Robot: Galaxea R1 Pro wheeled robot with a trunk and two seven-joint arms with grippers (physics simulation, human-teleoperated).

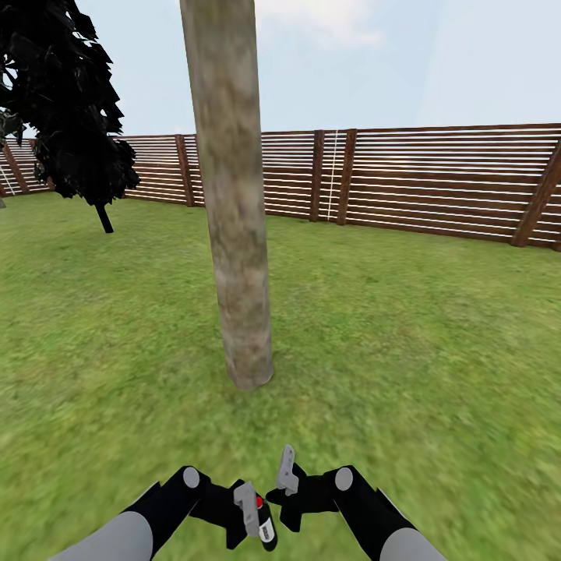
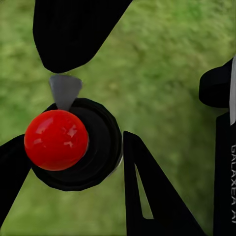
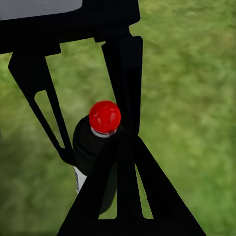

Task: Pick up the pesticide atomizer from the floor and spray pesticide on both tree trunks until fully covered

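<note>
A thick grey-beige mottled tree trunk (image 1: 234, 218) rises from the grass straight ahead, about an arm's length beyond my hands. Low in the head view, my left gripper (image 1: 253, 510) is shut on the pesticide atomizer (image 1: 266, 530), a small dark bottle with a white mark. In the left wrist view its red round top (image 2: 56, 140) sits between the left gripper's (image 2: 71, 142) black fingers (image 2: 147, 196). My right gripper (image 1: 287, 470) hovers just beside it, shut and holding nothing. The right wrist view shows that gripper (image 3: 123, 140) pointing at the atomizer (image 3: 98, 142).
Green lawn (image 1: 421, 351) spreads on all sides. A brown slat fence (image 1: 436, 179) closes the back. A black narrow cypress (image 1: 70, 101) stands at the far left.
</note>
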